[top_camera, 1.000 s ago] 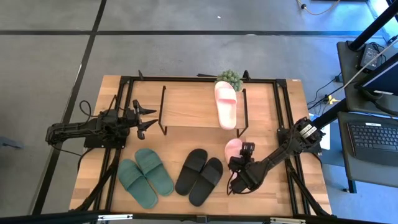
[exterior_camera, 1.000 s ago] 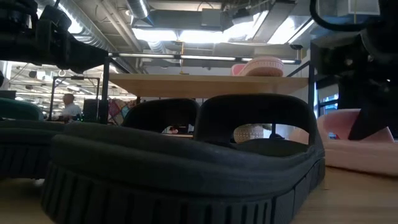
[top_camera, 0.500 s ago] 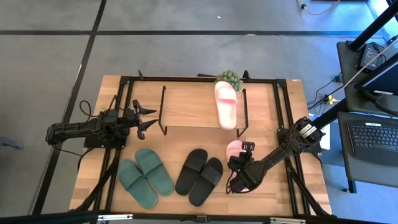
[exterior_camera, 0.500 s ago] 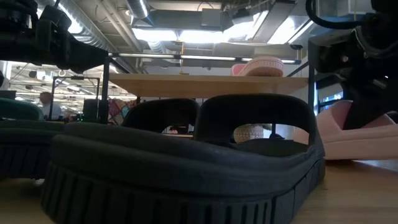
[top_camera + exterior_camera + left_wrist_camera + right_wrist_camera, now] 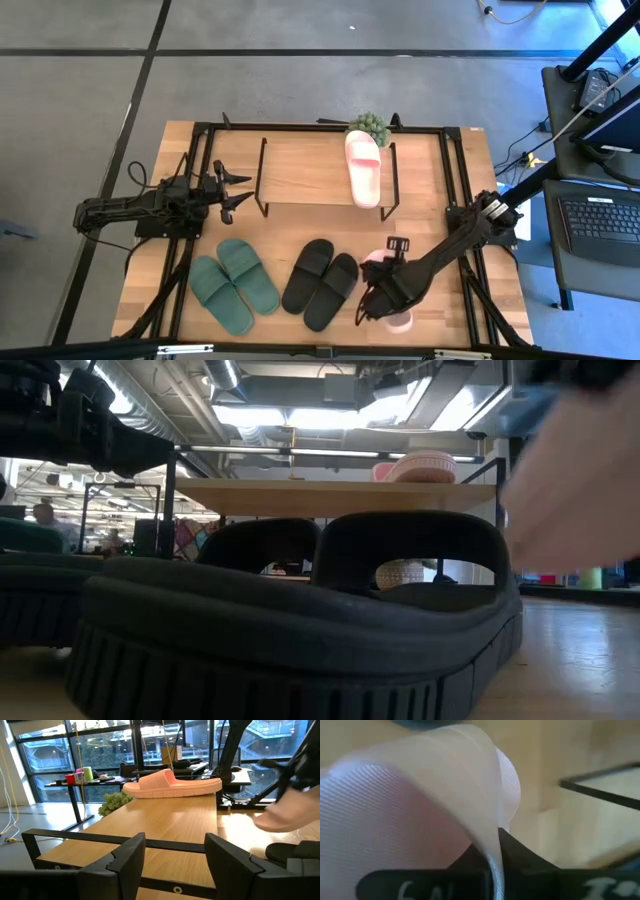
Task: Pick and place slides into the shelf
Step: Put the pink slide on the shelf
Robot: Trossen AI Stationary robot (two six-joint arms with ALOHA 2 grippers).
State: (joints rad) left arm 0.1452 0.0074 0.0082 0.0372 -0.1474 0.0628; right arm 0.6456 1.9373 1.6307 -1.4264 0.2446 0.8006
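A pale pink slide [image 5: 400, 319] hangs lifted under my right gripper [image 5: 385, 292], which is shut on it near the table's near edge, right of the black pair [image 5: 320, 283]. In the low view it is a pink blur [image 5: 580, 480] above the tabletop. The other pink slide [image 5: 363, 168] lies sole-down on the shelf's wooden top [image 5: 305, 170], at its right end. The dark green pair [image 5: 235, 285] rests on the table near the left. My left gripper [image 5: 235, 190] is open and waits just left of the shelf. My right gripper holds the pink slide by its wide strap [image 5: 485, 810], coming from above and slanting down. One dark finger [image 5: 520, 865] shows against the strap's edge; the other shows on the strap's other side. The slide is lifted clear of the table and tilted.
A small green plant [image 5: 370, 125] stands at the shelf's far right corner. Black frame rails [image 5: 455, 180] run along the table's sides. Bare wood lies between the shelf's front and the two pairs. A desk with a keyboard [image 5: 600, 225] stands off the right edge.
My right gripper has moved toward the table's near edge and up, taking the pink slide with it. The slide, which lay on the table right of the black pair, is now lifted clear and tipped.
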